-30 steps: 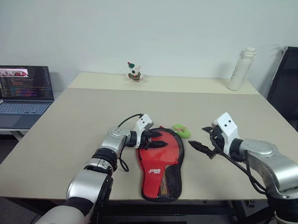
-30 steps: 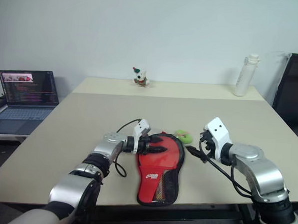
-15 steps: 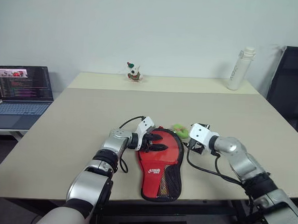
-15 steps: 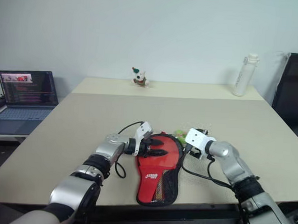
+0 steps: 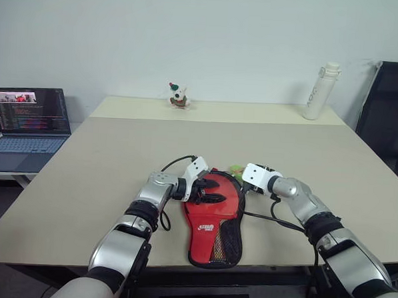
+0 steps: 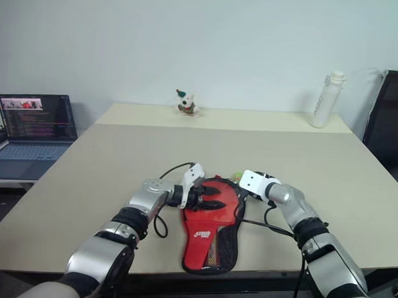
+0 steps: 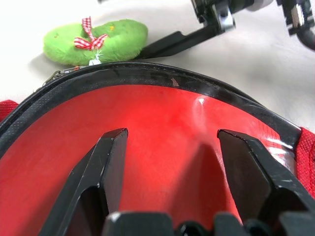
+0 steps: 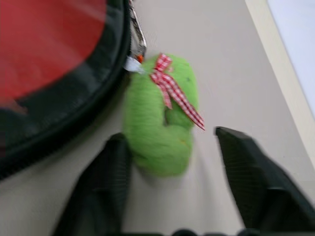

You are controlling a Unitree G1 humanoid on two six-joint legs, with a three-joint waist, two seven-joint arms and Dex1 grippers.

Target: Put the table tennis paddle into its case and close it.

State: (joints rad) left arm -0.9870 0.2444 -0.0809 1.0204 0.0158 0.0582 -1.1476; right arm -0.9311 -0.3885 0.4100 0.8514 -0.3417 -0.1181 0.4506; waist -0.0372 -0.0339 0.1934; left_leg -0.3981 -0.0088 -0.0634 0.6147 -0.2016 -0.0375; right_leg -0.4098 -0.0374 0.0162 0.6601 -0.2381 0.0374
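1. The case (image 5: 214, 216) lies flat on the beige surface (image 5: 105, 157), red face up with its white logo and black mesh pocket showing, round end pointing away from the robot and narrow end near the front edge.
2. The table tennis paddle cannot be told apart from the case in these views — only a glossy red face inside a black zip rim (image 7: 162, 142) shows in the left wrist view.
3. The left claw (image 5: 207, 190) reaches in from the case's left side; its two black fingers (image 7: 106, 167) stand spread wide, resting on or just above the red face of the round end, closed on nothing.
4. The right claw (image 5: 240, 186) sits at the right side of the case's round end, low over the surface.
5. Its fingers (image 8: 110, 172) stand apart around a small green plush charm (image 8: 160, 115) with a red-and-white checked bow — one finger beside the charm, the other clear of it, so no grip is made.
6. The charm lies just beside the case's rim, by the zip puller (image 8: 137, 42).
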